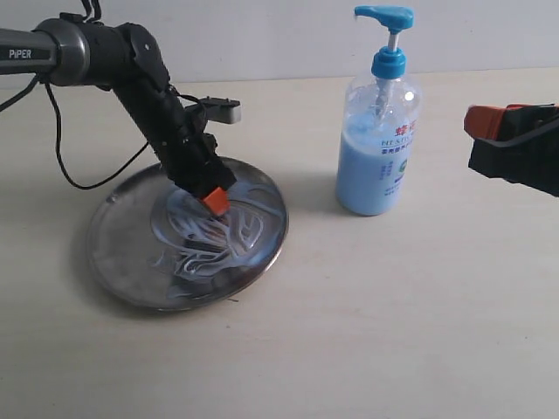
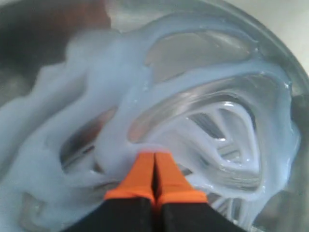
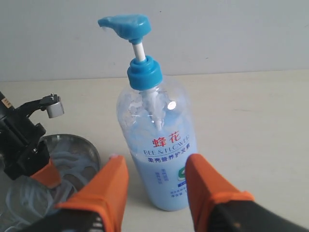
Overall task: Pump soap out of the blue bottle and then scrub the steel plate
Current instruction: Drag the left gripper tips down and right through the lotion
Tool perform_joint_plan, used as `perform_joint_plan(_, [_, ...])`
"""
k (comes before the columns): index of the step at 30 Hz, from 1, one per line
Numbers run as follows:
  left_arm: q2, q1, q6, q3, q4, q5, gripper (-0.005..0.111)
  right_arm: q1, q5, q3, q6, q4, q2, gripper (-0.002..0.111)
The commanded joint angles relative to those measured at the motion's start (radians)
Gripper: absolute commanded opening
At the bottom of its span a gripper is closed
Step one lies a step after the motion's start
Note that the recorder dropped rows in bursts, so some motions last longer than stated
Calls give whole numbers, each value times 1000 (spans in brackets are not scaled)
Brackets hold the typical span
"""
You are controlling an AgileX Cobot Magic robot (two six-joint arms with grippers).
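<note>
Finding on progress: the soap [image 1: 229, 234] is already out of the blue bottle [image 1: 377, 148] and on the steel plate [image 1: 112, 278], so you may judge the pumping step done and the scrub step in hand. The blue bottle stands upright on the desk [image 1: 393, 332] with its pump head raised. The steel plate lies flat to the left of the bottle in the exterior view, with a strip of bare desk between them. The soap lies in pale-blue loops and smears over the half of the plate nearer the bottle. The half farther from the bottle shows mostly bare metal, so the scrub looks partway done at best and that side remains for you to cover. Your left claw [image 1: 214, 201] is left of the bottle with its orange tips down in the soap. In the left wrist view the left claw [image 2: 154, 158] is closed, finger against finger, and no sponge or cloth shows between them, so the tips themselves are doing the rubbing. Your right claw [image 1: 482, 140] hangs to the right of the bottle, clear of it and above the desk. In the right wrist view its fingers [image 3: 112, 181] stand spread apart and empty, with the bottle seen between them but not touched. Count: one blue bottle, one steel plate, one connected spread of soap, two arms with one claw each. No other item is visible on the desk.
</note>
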Motion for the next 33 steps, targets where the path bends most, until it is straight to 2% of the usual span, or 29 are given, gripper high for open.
perform_joint_plan(1, [21, -56, 18, 115, 84, -24, 0, 0, -12, 4, -5, -5, -8, 40])
perform_joint_plan(9, [-37, -158, 24, 251, 79, -93, 0, 0, -12, 4, -5, -5, -8, 40])
perform_joint_plan(19, [-80, -265, 57, 289, -4, -160, 0, 0, -10, 4, -3, -5, -8, 40])
perform_joint_plan(25, [-66, -236, -33, 207, 123, -216, 0, 0, -8, 4, -3, -5, -8, 40])
perform_joint_plan(33, [-6, -105, -56, 83, 134, -190, 0, 0, -4, 4, -3, -5, -8, 40])
